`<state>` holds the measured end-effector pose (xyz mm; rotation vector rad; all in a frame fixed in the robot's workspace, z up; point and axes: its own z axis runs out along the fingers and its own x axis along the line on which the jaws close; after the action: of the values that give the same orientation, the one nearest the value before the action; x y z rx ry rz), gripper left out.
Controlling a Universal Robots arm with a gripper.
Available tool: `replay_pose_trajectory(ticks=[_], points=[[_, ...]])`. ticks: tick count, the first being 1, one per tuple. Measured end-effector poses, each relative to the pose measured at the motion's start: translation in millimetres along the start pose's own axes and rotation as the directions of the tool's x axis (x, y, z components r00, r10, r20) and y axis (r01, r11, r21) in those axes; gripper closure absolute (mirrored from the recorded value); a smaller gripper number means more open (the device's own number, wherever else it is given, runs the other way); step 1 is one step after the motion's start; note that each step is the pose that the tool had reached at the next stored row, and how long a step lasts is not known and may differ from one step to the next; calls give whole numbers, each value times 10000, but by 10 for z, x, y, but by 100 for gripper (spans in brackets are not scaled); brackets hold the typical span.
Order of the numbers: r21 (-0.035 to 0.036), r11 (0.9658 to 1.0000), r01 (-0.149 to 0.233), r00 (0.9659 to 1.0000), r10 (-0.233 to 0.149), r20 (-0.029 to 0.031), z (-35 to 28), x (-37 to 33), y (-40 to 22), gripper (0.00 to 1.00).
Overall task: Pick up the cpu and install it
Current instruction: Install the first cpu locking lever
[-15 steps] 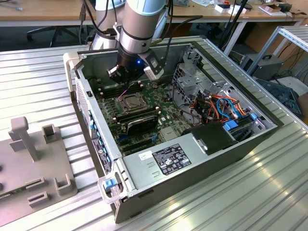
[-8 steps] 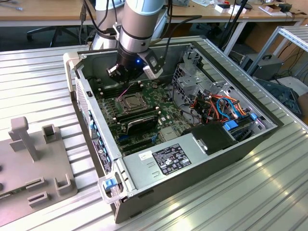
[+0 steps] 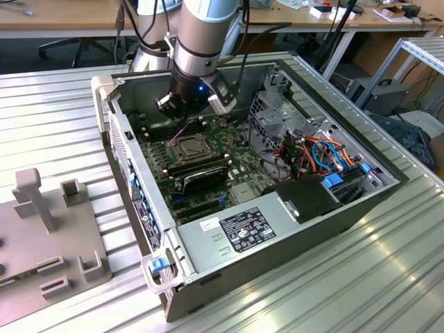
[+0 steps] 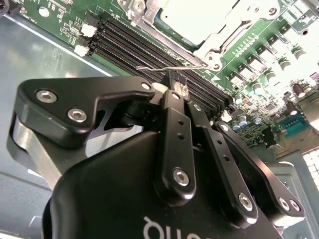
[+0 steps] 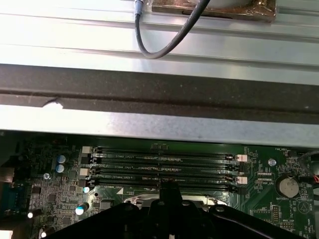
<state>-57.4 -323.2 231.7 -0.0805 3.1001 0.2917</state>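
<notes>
Your tool (image 4: 175, 92) has its fingers closed together just beside the socket lever (image 4: 172, 68), holding nothing. The cpu (image 4: 197, 17) sits in its socket: light, stiff, fragile; grip only its edges.

Ribbed metal table (image 3: 388, 270) under open computer case (image 3: 277, 239)

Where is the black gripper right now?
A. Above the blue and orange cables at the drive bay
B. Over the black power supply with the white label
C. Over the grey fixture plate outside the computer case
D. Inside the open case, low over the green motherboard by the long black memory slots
D: in the exterior view the gripper hangs inside the open case, and the second wrist view shows its fingertips just over the memory slots beside the socket.
</notes>
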Motion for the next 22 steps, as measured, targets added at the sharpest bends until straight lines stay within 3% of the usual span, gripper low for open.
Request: replay_pose_trajectory(ticks=[10,14,22], points=[[-1,10000,-2,10000,2,2,12,-10,-3,89],[-2,10000,0,10000,0,0,44,-13,-9,89],[-1,10000,-2,10000,2,-3,77,-81,-20,89]])
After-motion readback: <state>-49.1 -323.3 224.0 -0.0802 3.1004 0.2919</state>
